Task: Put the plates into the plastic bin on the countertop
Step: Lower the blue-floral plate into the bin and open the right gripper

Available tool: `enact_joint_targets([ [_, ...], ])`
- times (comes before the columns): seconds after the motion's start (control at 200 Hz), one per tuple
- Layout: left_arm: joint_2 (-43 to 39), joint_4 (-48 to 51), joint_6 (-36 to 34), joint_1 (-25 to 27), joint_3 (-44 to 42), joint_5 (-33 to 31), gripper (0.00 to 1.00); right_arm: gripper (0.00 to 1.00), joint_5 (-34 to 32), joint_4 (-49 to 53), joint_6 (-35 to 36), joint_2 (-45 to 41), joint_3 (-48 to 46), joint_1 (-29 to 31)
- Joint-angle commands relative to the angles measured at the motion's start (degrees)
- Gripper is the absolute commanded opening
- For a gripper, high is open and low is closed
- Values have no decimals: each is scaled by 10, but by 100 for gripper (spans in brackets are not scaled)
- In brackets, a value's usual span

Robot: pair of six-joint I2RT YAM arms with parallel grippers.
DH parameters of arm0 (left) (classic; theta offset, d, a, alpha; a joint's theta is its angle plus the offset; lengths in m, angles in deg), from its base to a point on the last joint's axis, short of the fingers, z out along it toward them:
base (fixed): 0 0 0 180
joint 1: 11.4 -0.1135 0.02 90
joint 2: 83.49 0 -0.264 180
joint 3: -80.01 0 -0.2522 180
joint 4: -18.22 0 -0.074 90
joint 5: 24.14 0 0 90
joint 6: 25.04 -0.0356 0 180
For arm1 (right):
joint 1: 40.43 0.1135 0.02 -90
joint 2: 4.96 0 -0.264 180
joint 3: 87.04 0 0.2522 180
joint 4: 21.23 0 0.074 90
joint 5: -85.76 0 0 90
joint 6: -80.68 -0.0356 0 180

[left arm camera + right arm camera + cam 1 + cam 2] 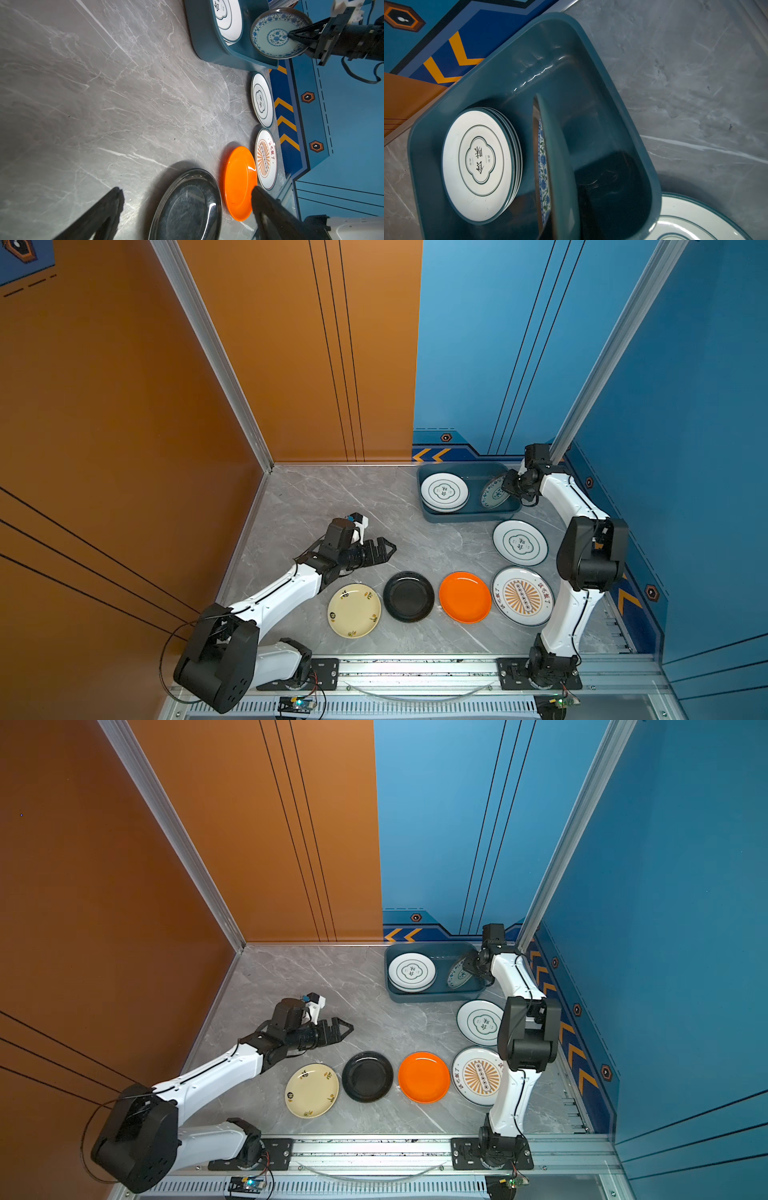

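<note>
Near row on the countertop [332, 506]: cream plate [353, 610], black plate [408, 596], orange plate [465, 597], sunburst plate [523, 596]. All lie flat, face up, close side by side, none stacked. Just behind the black plate the left gripper [388, 549] hovers with jaws wide apart and nothing in them.

Further back on the right, a ringed plate [520, 542] lies flat between the sunburst plate and the plastic bin [428, 514]. The bin sits in the far right corner, with a stack of ringed plates [444, 491] in its left half.

The right gripper [291, 35] is pinched narrow on the rim of the teal patterned plate [268, 39]. That plate hangs steeply tilted over the bin's empty right half, lower edge inside the walls. Can't tell if it touches the floor.

Handling, as a judgement: plates are stiff, glossy, probably slick, and would chip or clatter if dropped. The rim is the only hold: one finger under the lip, one on the face. The flat ones leave little gap under the lip, so come in low from the open-counter side.
</note>
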Motion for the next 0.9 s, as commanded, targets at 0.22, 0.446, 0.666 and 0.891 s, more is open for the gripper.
enact_joint_targets([
  [0.22,-8,22,-18,2,-10,-17,98,1,7,9,-8,54,20,-2],
  [0.446,-11,31,-23,1,-11,-22,98,11,-17,15,-6,61,8,-3],
  [0.666,-19,36,-24,2,-13,-24,98,23,-43,20,-3,59,-4,-6],
  [0.891,-18,32,-21,4,-15,-24,98,33,-46,22,-5,54,-8,-12],
])
